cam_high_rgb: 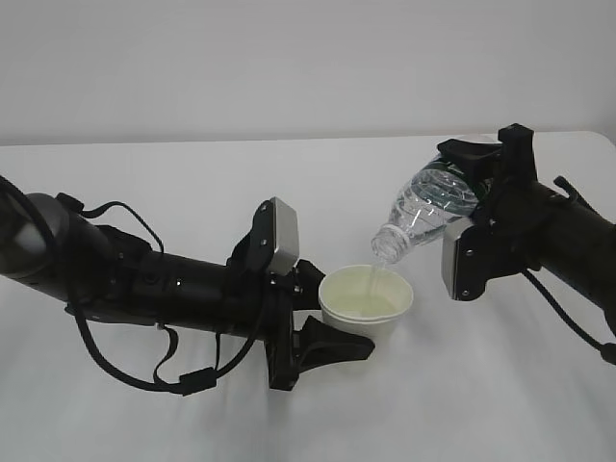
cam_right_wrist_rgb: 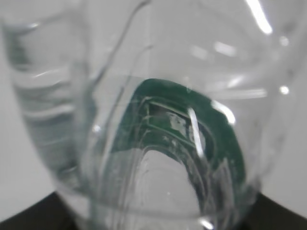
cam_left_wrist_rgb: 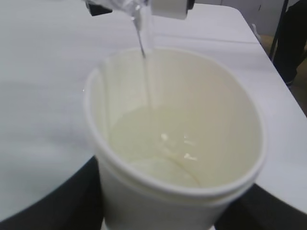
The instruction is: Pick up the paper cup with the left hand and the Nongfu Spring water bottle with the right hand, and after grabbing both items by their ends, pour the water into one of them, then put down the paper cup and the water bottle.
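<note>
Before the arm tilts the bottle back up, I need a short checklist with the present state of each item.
1. Left hand grips paper cup: ok.
2. Right hand grips Nongfu Spring water bottle: ok.
3. Bottle mouth above the cup opening: ok.
4. Water stream lands inside the cup: ok.
5. Water level below the rim: ok.
6. Spill on table: cannot tell.

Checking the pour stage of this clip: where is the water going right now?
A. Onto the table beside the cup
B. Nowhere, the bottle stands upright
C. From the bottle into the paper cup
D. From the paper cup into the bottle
C: the tilted Nongfu Spring water bottle has its mouth above the paper cup, and a thin stream of water falls inside its rim.
</note>
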